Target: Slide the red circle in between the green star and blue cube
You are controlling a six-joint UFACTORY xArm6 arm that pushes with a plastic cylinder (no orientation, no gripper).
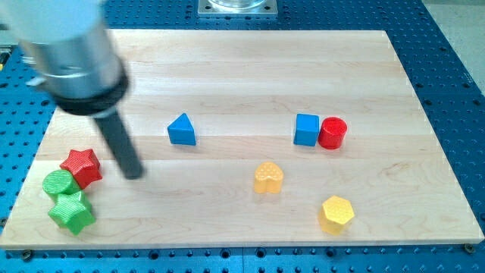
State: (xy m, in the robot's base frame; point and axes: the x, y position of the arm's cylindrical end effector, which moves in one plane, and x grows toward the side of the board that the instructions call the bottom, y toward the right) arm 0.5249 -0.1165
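Wood board (227, 68) carries everything you see. Your landmark, the blue plastic cube (306, 130), touches the red plastic circle (332, 133) on its right. Far to its left and lower lies the green plastic star (72, 211), with my tip (133, 174), a bare rod gripping nothing, just above-right of that star.

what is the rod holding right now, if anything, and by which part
Nothing is held. My tip has no way to grip; it rests on the board just to the right of the red star, apart from it, and far from the red circle.
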